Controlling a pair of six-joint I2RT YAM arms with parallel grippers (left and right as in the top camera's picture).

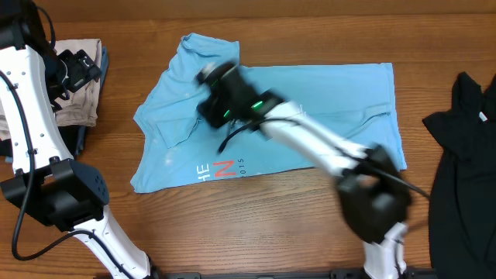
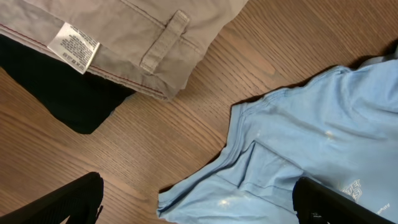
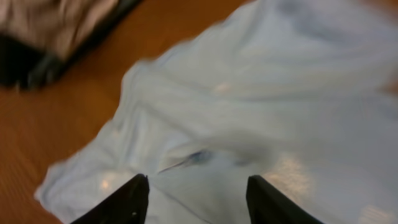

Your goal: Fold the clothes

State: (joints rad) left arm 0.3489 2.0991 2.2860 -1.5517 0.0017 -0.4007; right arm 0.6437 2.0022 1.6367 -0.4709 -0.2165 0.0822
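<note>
The light blue T-shirt (image 1: 333,101) lies spread across the middle of the wooden table, with white and red lettering (image 1: 221,169) near its front edge. One corner by the left sleeve is folded over. My right gripper (image 1: 208,77) hovers over the shirt's upper left part, blurred. In the right wrist view it (image 3: 198,179) is open and empty above the blue cloth (image 3: 261,112). My left gripper (image 1: 87,66) is over the beige garment at the far left. In the left wrist view it (image 2: 199,186) is wide open and empty.
A folded beige garment (image 1: 81,101) (image 2: 143,31) lies at the left edge on a dark cloth (image 2: 68,99). A plain black garment (image 1: 465,147) lies at the right edge. Bare wood (image 1: 256,225) runs along the front.
</note>
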